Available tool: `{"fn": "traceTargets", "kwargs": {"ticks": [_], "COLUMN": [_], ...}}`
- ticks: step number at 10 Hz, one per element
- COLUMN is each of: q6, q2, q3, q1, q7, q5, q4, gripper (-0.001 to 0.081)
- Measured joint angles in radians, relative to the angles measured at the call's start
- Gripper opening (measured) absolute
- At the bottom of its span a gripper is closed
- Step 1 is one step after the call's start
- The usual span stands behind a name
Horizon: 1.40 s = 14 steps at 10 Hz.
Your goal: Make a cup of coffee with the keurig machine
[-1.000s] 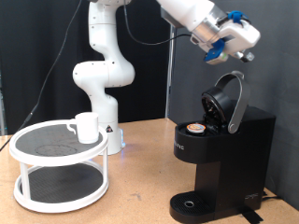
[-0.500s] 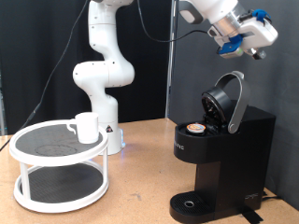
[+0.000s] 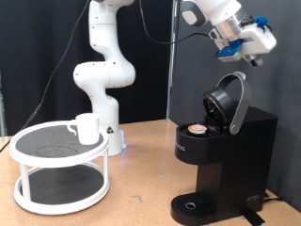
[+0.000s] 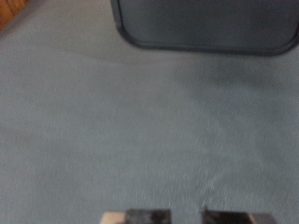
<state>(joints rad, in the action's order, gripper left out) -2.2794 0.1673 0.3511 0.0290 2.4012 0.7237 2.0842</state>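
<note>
The keurig machine (image 3: 224, 169) stands at the exterior view's right with its rounded lid (image 3: 229, 102) hinged up. A small brown-topped pod (image 3: 197, 129) sits in the open chamber. The white cup (image 3: 87, 128) stands on the top tier of a white round stand (image 3: 56, 179) at the exterior view's left, far from the gripper. My gripper (image 3: 250, 56) hangs high above the raised lid, touching nothing. In the wrist view my fingertips (image 4: 149, 217) are close together with nothing between them, over a grey surface and a dark rounded panel (image 4: 201, 23).
The arm's white base (image 3: 103, 85) stands behind the stand on the wooden table (image 3: 141, 202). A black curtain fills the back at the exterior view's left and centre. The machine's round drip base (image 3: 196, 207) holds nothing.
My gripper has swung up and to the exterior view's right, then settled slightly lower above the lid. Cup, pod and lid have not moved.
</note>
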Motion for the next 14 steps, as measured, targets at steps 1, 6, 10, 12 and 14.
{"fn": "traceTargets", "kwargs": {"ticks": [1,6,10,12,14], "q6": [0.01,0.055,0.103,0.068,0.017], "q2": [0.002,0.03,0.066,0.062,0.053], "q3": [-0.005,-0.044,-0.092,-0.093,-0.094], "q1": [-0.012,-0.058,-0.109,-0.143,-0.163], "q7": [0.002,-0.003,-0.019,-0.016,-0.018], "q5": [-0.014,-0.037,-0.113,-0.192,-0.225], "q4": [0.011,0.043,0.067,0.113,0.154], "gripper": [0.0,0.0,0.0,0.0,0.0]}}
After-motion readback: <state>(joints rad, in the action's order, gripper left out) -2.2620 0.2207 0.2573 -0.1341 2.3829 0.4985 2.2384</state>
